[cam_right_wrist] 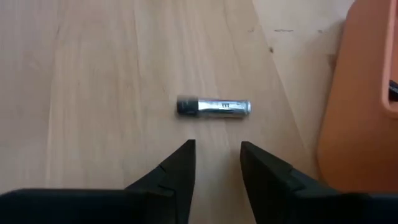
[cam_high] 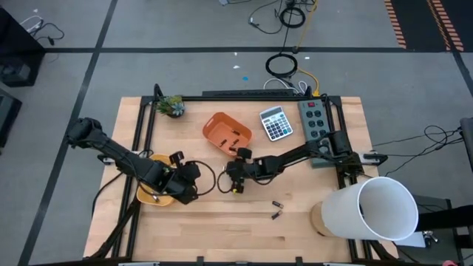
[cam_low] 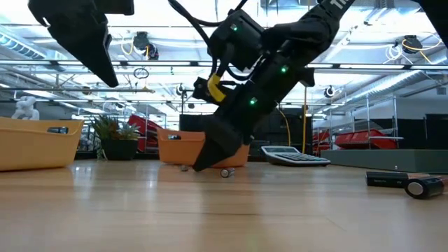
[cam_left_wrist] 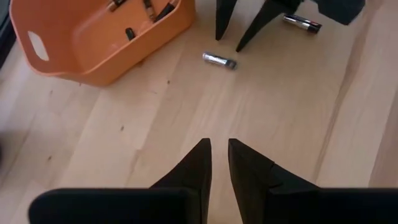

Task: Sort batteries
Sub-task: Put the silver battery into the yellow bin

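The right hand (cam_high: 235, 177) hangs low near the middle of the high view, its fingers (cam_right_wrist: 180, 168) parted with nothing between them; a silvery-grey battery (cam_right_wrist: 214, 106) lies flat on the wooden surface (cam_right_wrist: 93, 74) just beyond the tips, untouched. From above that battery cannot be made out with any certainty. The left hand (cam_high: 194, 177) sits just to its left, over the edge of a yellow tray (cam_high: 148, 193), fingers (cam_left_wrist: 193, 171) nearly closed with a thin gap and holding nothing. The orange bin (cam_high: 227, 132), above centre, holds several dark batteries (cam_left_wrist: 146, 7), partly cut off by the frame edge in the left wrist view. Two more batteries (cam_high: 277, 209) lie loose lower right of centre, too small to tell their kind. A calculator (cam_high: 276, 123) sits to the bin's right; a white cylinder (cam_high: 373, 209) fills the lower right corner.
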### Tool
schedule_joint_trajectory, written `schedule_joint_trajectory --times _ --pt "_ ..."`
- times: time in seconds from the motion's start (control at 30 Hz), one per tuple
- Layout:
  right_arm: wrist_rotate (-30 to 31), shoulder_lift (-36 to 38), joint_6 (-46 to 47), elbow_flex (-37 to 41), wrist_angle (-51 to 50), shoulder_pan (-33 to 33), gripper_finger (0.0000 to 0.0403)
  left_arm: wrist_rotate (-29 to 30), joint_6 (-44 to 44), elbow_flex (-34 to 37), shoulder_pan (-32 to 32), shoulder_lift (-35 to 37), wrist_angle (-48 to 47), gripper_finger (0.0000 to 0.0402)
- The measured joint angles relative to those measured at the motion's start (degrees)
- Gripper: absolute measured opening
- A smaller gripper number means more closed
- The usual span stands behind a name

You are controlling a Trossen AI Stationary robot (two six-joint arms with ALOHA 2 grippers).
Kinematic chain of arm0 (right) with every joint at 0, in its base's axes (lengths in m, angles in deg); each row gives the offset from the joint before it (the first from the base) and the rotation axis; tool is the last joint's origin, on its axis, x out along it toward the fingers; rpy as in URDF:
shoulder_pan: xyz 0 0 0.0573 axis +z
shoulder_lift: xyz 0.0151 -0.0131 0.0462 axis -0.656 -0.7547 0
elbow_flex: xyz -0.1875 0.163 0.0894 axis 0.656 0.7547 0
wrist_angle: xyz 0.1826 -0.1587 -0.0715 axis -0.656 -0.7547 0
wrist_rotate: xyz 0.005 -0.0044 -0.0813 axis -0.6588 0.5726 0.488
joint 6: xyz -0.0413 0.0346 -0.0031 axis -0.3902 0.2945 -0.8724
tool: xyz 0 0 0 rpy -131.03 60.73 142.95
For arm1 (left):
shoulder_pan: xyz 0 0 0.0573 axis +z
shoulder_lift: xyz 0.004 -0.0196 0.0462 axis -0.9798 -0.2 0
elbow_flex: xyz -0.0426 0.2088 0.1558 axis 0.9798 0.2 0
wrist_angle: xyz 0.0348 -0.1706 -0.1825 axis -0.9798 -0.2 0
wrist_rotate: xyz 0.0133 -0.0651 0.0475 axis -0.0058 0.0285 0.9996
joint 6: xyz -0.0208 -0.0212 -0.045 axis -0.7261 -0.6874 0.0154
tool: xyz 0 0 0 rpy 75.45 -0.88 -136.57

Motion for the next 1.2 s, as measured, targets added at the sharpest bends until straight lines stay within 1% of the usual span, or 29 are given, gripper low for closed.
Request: schedule_joint_trajectory --times 0.07,0.2,0.3,0.37,0.43,0.57,0.7,0.8,0.87,0.93,1.07,1.13,1.2 --pt "-1.0 0.0 -0.2 -0.2 -0.5 0.0 0.0105 0.0 0.0 0.0 -0.4 0.0 0.0 0.0065" --pt "-2.6 0.0 -0.6 -0.2 -0.6 0.0 0.0049 -0.2 -0.1 0.0 -0.4 0.0 -0.1 0.0066" --pt "-3.0 1.0 -1.0 -0.1 -2.4 0.7 0.0029 -2.6 -1.3 0.0 -0.4 0.0 0.1 0.0066" --pt "-2.0 1.9 -1.9 0.0 -3.8 1.7 0.0030 -3.1 -1.5 0.0 -0.5 -0.4 0.9 0.0066" --pt "-1.0 3.0 -3.4 0.2 -4.8 2.9 0.0040 -2.5 -0.9 0.0 -0.5 -1.2 3.0 0.0066" --pt "-1.8 3.9 -3.9 0.1 -5.3 3.0 0.0073 -0.1 2.6 2.1 0.8 -4.6 14.0 0.0066" --pt "2.4 5.1 -1.9 0.2 -11.7 3.6 0.0103 -1.4 3.1 2.7 3.2 -10.1 22.0 0.0068" --pt "5.7 7.6 -1.9 0.3 -14.3 5.4 0.0116 -3.7 4.6 2.7 5.0 -14.8 27.9 0.0091" --pt "7.3 9.4 -2.2 1.9 -13.9 6.5 0.0118 -4.4 5.9 2.7 6.0 -17.5 31.1 0.0118" --pt "7.6 11.2 -2.4 4.2 -12.8 7.2 0.0118 -4.4 5.9 2.7 7.3 -19.4 32.1 0.0150" --pt "8.4 15.5 -2.1 10.7 -6.8 7.7 0.0114 -3.4 3.1 2.7 10.7 -21.6 33.9 0.0206" --pt "8.7 17.3 -2.1 14.2 -3.5 7.6 0.0112 -2.8 2.5 2.7 12.4 -22.0 35.0 0.0224" --pt "8.7 19.0 -2.1 16.9 0.1 7.2 0.0112 -2.3 1.8 2.7 14.0 -22.1 34.4 0.0231"
